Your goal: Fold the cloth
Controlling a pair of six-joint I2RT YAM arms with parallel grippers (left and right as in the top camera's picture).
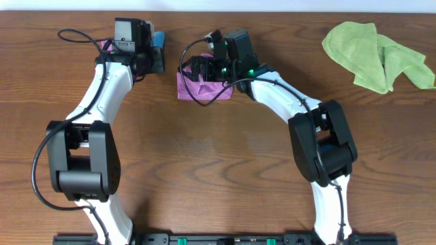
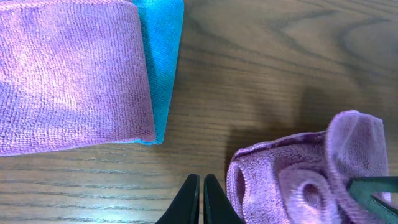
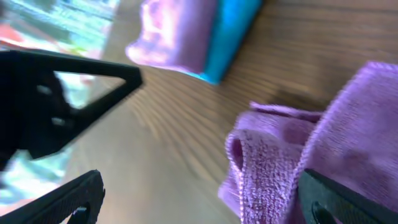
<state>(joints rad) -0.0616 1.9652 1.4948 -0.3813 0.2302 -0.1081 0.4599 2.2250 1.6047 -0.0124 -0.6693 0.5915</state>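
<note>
Fingers (image 2: 193, 202) on the left pressed together, empty; right fingers (image 3: 348, 202) wide apart at the crumpled purple cloth (image 1: 189, 90).
It lies far-centre on the surface (image 1: 204, 156); better to pinch one loose edge than the bunch.

The right tool (image 1: 202, 69) is over the crumpled purple cloth (image 1: 188, 89).

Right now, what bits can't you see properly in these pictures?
- Overhead: the left gripper and its arm hide most of the folded purple cloth and the blue cloth under it.
- Overhead: the right gripper covers the top of the crumpled purple cloth.
- Left wrist: that crumpled cloth runs off the bottom edge.
- Right wrist: the background is blurred, so the bright patch at top left cannot be read.
</note>
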